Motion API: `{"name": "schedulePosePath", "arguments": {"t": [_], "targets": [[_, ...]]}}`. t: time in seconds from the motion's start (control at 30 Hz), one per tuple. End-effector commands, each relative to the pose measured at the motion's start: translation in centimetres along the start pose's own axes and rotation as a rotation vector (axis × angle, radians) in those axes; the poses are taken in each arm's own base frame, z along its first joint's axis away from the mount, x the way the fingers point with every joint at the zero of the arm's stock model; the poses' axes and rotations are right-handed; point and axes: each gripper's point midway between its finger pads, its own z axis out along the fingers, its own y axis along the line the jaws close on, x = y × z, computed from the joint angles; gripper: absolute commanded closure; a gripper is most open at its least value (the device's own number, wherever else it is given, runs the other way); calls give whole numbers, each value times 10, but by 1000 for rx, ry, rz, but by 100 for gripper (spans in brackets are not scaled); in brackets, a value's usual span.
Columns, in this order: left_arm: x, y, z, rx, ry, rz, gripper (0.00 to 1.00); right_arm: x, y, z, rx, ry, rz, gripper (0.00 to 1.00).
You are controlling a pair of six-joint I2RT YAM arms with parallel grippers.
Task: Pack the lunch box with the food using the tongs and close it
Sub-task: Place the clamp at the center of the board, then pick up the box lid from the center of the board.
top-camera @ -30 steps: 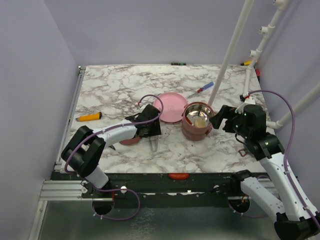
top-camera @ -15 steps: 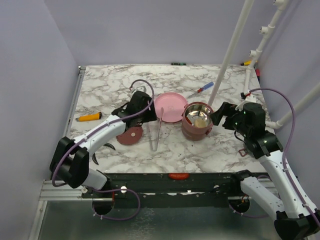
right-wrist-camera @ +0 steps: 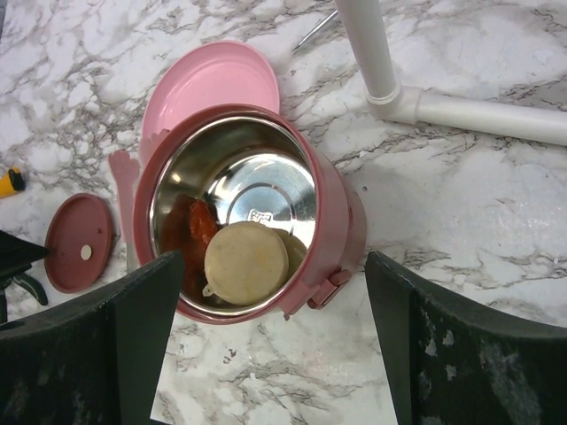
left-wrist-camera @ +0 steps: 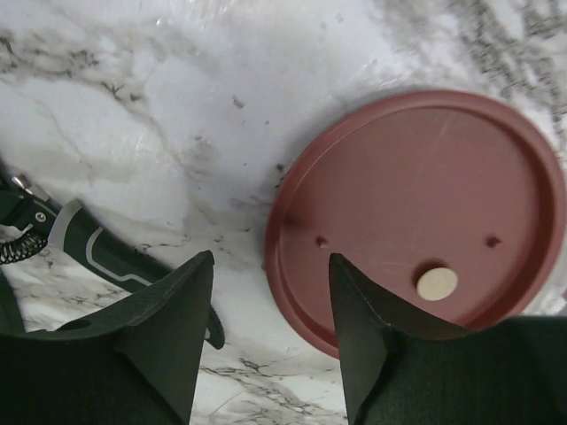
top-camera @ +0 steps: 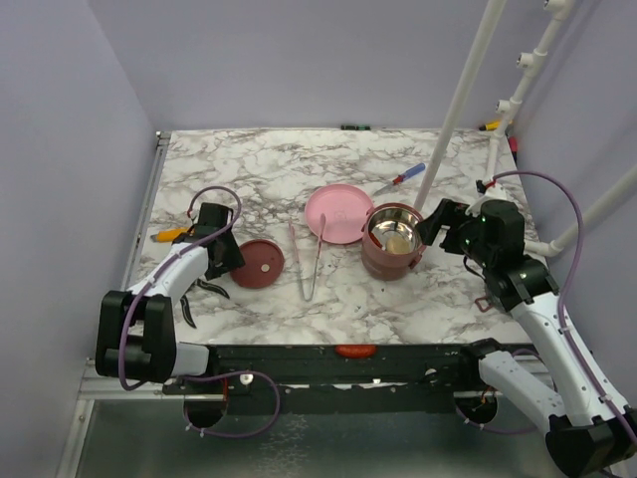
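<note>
The lunch box (top-camera: 391,242) (right-wrist-camera: 257,212) stands open right of the table's middle, one dusty-red steel-lined bowl. The food lies inside: a tan round piece (right-wrist-camera: 246,262) and red pieces (right-wrist-camera: 190,232). The pink tongs (top-camera: 304,263) lie flat on the marble, left of the box. A maroon disc lid (top-camera: 261,264) (left-wrist-camera: 416,212) lies further left. My left gripper (top-camera: 233,261) (left-wrist-camera: 270,266) hovers open and empty at the lid's left edge. My right gripper (top-camera: 435,227) (right-wrist-camera: 273,266) stands open beside the box's right side, holding nothing.
A flat pink plate (top-camera: 338,212) touches the box's far-left side. Black-handled pliers (top-camera: 204,289) (left-wrist-camera: 89,250) lie by my left gripper. An orange tool (top-camera: 174,233) lies further left, a red-and-blue screwdriver (top-camera: 400,179) behind the box. A white pipe frame (top-camera: 458,110) stands at the right.
My left arm has swung left, from above the tongs to the maroon lid, its jaws a little narrower. The tongs stay on the table. The right arm has barely moved.
</note>
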Motion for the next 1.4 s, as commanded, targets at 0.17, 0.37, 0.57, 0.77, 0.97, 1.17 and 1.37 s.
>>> {"name": "schedulePosePath", "arguments": {"t": [0.17, 0.37, 0.57, 0.77, 0.97, 1.17, 1.37], "targets": [[22, 8, 9, 9, 77, 12, 55, -6, -5, 8, 22, -28, -14, 12], [28, 6, 15, 15, 102, 15, 59, -6, -4, 10, 17, -29, -10, 12], [33, 5, 21, 23, 133, 29, 79, -6, -4, 9, 19, -32, -10, 12], [10, 3, 5, 31, 36, 32, 100, -13, -8, 5, 39, -70, -2, 12], [-48, -23, -53, 129, -146, 62, 100, -28, -5, 8, 50, -97, -27, 12], [-85, -109, -122, 293, -246, 177, 100, -45, -14, 14, 137, -105, -52, 12], [-61, -241, -166, 521, -211, 367, 100, -83, -48, -6, 358, -206, -22, 7]]}}
